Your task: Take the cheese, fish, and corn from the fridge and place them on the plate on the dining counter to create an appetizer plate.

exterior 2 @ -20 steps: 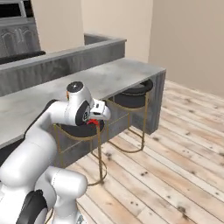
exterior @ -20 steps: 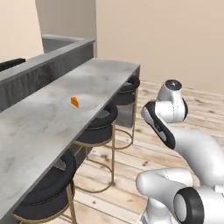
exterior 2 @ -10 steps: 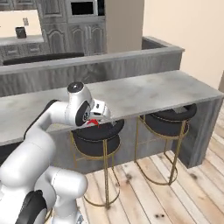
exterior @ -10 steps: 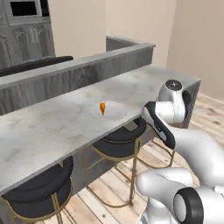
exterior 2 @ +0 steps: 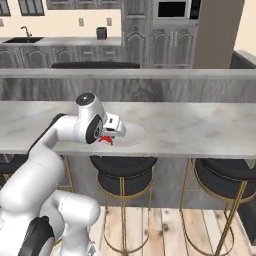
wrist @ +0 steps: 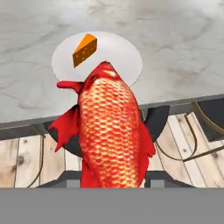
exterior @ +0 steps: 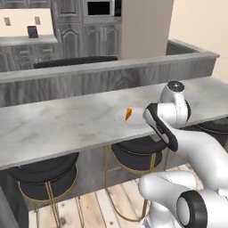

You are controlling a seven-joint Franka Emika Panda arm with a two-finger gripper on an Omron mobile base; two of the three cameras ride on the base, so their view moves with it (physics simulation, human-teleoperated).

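Hand view looks down past the fish (wrist: 111,131), a red-orange scaled body with red fins that is clasped between the hand's (wrist: 113,178) two dark finger tips at the bottom of the view. Beyond the fish's far end lies the round pale plate (wrist: 120,54) on the light marbled surface (wrist: 175,39), with the orange cheese wedge (wrist: 84,49) resting on the plate's left part. Below the surface edge a black stool seat (wrist: 155,120) shows over the wooden floor.

Right base view has the hand (exterior 2: 106,138) at the near edge of the surface (exterior 2: 200,125), just beside the plate (exterior 2: 132,134), a bit of red fish (exterior 2: 105,140) hanging under it.

Left base view shows the cheese (exterior: 128,114) on the plate (exterior: 122,119), just left of the white arm.
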